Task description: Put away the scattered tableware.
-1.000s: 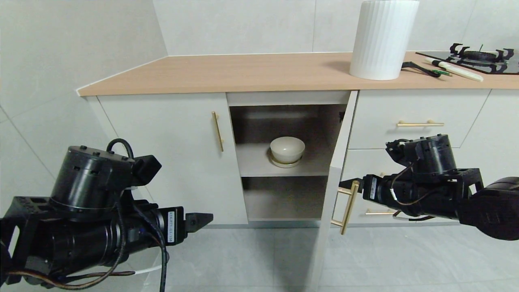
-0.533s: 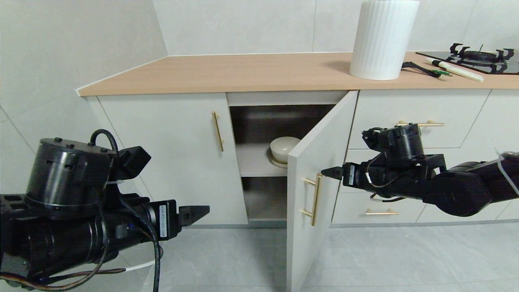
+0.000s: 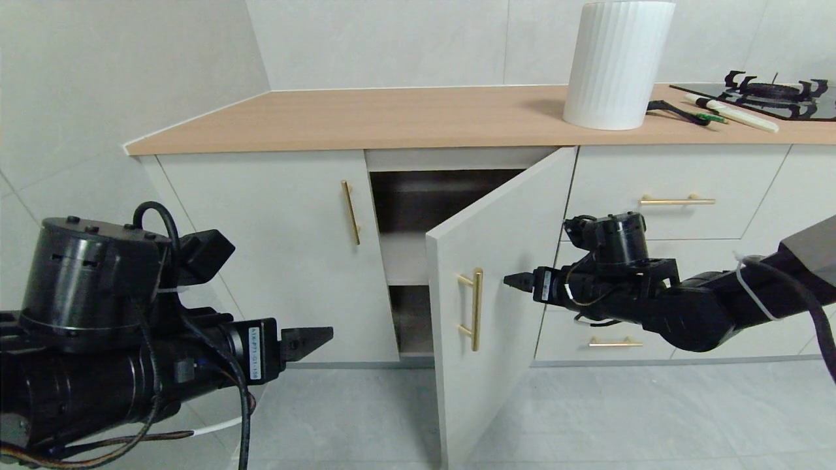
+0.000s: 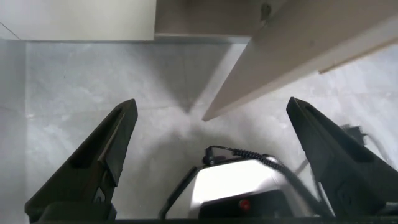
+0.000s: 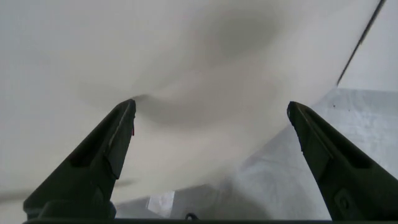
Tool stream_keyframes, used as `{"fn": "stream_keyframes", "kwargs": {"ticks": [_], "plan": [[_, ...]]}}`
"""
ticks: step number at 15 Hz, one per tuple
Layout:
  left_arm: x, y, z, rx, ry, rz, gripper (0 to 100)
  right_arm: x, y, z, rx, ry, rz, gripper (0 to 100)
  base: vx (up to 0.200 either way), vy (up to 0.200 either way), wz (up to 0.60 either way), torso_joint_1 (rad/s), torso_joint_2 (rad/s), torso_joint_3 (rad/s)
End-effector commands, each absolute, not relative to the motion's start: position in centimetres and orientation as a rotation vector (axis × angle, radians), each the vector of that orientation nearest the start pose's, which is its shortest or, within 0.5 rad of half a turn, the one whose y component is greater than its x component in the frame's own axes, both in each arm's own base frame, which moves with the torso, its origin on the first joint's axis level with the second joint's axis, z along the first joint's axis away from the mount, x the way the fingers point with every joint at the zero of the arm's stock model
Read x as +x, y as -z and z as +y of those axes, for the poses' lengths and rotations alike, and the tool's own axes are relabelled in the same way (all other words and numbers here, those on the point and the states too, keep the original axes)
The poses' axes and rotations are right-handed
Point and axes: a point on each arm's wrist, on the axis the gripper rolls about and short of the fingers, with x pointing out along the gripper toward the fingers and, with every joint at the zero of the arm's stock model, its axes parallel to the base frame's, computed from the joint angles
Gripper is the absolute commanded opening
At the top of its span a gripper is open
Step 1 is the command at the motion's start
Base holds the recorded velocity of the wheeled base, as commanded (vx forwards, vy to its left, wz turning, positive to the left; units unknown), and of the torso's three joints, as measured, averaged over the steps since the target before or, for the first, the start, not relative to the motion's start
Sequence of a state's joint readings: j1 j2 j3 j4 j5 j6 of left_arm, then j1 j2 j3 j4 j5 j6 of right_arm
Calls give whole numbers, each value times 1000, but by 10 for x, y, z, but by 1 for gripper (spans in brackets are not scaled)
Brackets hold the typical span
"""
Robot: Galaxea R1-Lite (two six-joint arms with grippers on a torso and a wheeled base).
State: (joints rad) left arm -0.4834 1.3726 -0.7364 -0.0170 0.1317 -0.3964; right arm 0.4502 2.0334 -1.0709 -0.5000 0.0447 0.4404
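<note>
The cabinet door (image 3: 486, 261) with its gold handle (image 3: 471, 308) stands half closed and hides the shelf behind it. My right gripper (image 3: 514, 281) rests its tip against the door's outer face, just right of the handle. In the right wrist view this gripper (image 5: 211, 106) is open, its fingers (image 5: 102, 155) spread wide before the white door panel (image 5: 205, 56). Low on the left, my left gripper (image 3: 308, 342) hangs over the floor, open and empty (image 4: 211, 106), with the door's lower edge (image 4: 280, 68) ahead of it.
A tall white ribbed container (image 3: 617, 62) stands on the wooden countertop (image 3: 392, 117). A few utensils (image 3: 715, 111) lie beside a black stove burner (image 3: 774, 88). Drawers with gold handles (image 3: 676, 201) sit right of the door. The grey floor (image 3: 588, 418) is open.
My right gripper has moved left, swinging the cabinet door from fully open to half closed. The bowl on the shelf is now hidden. My left arm shifted slightly higher.
</note>
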Motion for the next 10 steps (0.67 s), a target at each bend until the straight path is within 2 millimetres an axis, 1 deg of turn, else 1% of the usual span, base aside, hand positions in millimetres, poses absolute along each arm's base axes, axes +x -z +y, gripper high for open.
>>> {"fn": "stream_keyframes", "kwargs": {"ticks": [1,3,6,7,10], "plan": [[187,-190,-95,-184,217,654,100,352,-115,172,331,-376,560,100,200,0,0,2,2,2],[187,-189,-95,-181,218,658,100,354,-114,173,336,-377,533,100,200,0,0,10,0,2],[187,-188,-95,-182,216,660,100,354,-115,174,341,-368,527,100,0,0,0,0,0,0],[187,-188,-95,-182,216,660,100,355,-115,176,368,-366,531,100,0,0,0,0,0,0],[187,-188,-95,-183,218,659,100,363,-117,183,437,-331,514,100,0,0,0,0,0,0]]}}
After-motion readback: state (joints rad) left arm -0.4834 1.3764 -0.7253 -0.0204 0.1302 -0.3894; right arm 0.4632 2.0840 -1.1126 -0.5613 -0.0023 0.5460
